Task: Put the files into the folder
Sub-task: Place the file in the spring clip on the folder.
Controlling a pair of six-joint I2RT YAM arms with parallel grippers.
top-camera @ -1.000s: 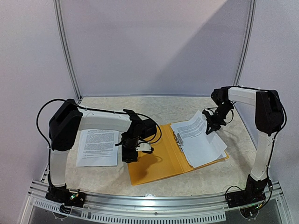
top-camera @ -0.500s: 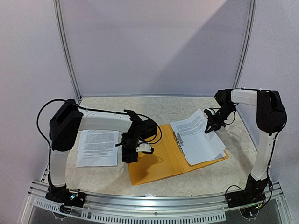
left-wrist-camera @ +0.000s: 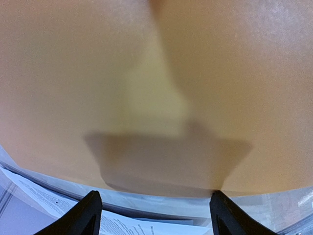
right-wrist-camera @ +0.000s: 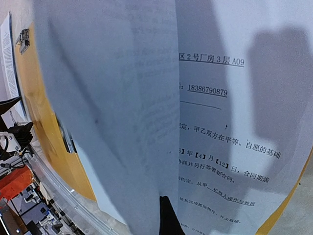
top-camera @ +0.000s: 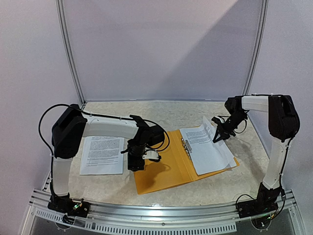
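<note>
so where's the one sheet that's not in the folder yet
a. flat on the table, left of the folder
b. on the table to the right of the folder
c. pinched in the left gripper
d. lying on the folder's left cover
a: the lone sheet lies flat on the table to the left of the open folder, while the other sheets sit on the folder's right half.
</note>
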